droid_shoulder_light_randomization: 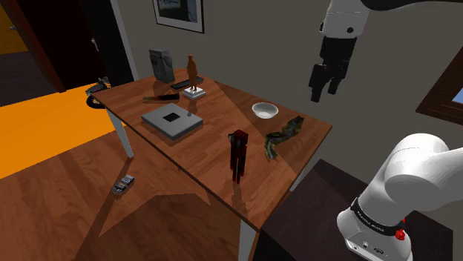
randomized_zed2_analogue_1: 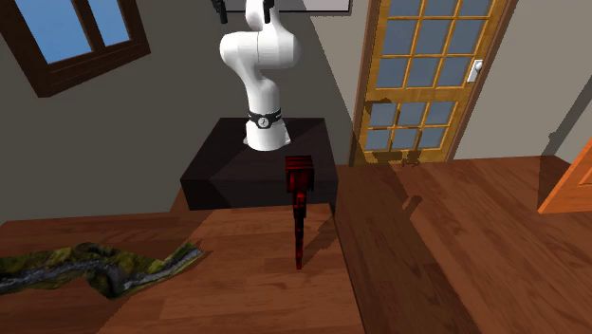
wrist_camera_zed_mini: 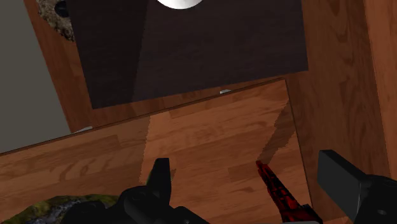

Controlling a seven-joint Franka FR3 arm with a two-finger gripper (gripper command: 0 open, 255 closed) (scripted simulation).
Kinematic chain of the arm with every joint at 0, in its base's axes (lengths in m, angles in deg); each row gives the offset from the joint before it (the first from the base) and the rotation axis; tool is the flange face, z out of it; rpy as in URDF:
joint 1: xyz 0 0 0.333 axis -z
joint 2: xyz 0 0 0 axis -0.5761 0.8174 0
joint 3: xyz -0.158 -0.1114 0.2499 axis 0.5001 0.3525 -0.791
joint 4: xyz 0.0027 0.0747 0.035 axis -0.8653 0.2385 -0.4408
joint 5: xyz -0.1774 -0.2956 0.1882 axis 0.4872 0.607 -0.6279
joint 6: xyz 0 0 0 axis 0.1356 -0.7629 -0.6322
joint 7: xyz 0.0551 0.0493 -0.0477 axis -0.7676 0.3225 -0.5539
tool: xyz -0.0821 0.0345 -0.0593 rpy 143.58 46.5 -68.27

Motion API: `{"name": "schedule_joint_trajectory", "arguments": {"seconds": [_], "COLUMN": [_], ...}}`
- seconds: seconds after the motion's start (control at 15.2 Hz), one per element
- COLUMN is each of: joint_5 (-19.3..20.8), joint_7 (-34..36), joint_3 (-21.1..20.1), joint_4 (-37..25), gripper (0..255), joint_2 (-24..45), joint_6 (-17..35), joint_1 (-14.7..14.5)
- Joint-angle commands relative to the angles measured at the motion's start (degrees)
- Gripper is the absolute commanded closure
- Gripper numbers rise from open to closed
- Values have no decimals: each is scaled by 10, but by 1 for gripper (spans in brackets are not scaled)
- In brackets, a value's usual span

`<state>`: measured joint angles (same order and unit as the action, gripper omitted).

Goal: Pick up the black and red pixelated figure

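Observation:
The black and red pixelated figure stands upright on the wooden table, near the table edge closest to the stand. In the second exterior view the figure is tall and thin with a blocky head. My gripper hangs open high above the table's far corner, well up and to the shoulder view's right of the figure. From the wrist view, the gripper has its fingers wide apart with nothing between them. The figure lies far below, nearer one finger.
A white bowl and a mossy green-brown lizard-like thing lie beyond the figure. A flat grey box, a brown statuette and a dark grey box occupy the far end. A toy car sits on the floor. The black stand adjoins the table.

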<state>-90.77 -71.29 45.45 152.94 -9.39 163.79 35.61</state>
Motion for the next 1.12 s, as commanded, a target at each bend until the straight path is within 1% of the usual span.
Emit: {"name": "schedule_joint_trajectory", "arguments": {"seconds": [0.0,0.26,0.53,0.79,1.06], "joint_5": [0,-15,-27,-33,-33], "joint_7": [0,22,44,66,90], "joint_3": [0,-23,-45,-68,-89], "joint_4": [0,28,43,44,32], "gripper": [0,0,0,0,0], "joint_2": [0,44,101,170,248], "joint_6": [0,81,162,240,314], "joint_1": [0,-6,-11,-14,-16]}}
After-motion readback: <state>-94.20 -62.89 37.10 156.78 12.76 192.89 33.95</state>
